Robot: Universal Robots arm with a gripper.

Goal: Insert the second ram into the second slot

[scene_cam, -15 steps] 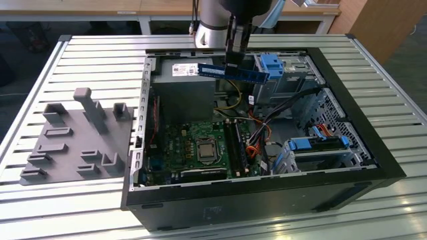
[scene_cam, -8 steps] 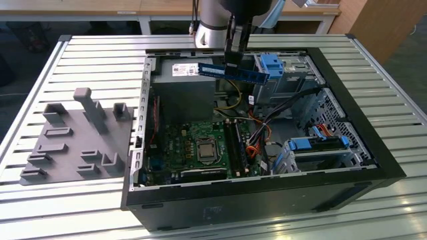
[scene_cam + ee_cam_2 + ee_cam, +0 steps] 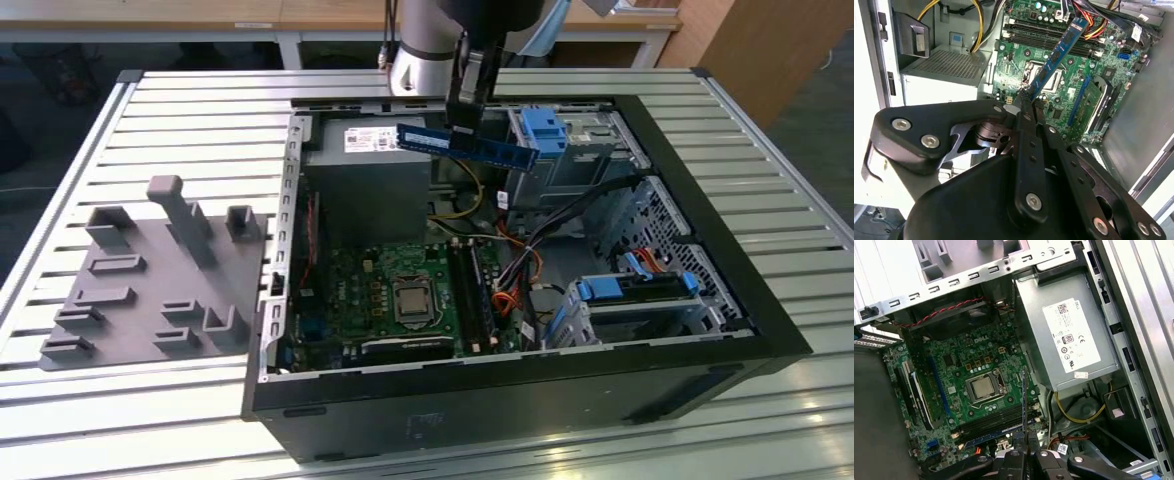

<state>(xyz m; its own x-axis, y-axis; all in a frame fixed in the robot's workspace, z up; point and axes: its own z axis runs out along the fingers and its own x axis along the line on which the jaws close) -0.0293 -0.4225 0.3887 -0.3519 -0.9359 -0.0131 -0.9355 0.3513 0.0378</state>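
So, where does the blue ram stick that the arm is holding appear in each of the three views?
Exterior view: the second ram hangs above the open case, clamped in the jaws.
Second wrist view: it slants from the jaws out across the motherboard.
First wrist view: edge-on, a thin line from the jaws beside the CPU socket.
Shared landmark: the CPU socket, in all three.

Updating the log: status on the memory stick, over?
Gripper shut on memory stick. Stick held above open computer case, clear of slots. Loose cables beside them.

Matte black claw (image 3: 1027, 102), silver screws (image 3: 930, 141), linked bars (image 3: 1030, 150), grey cylindrical arm (image 3: 424, 45)
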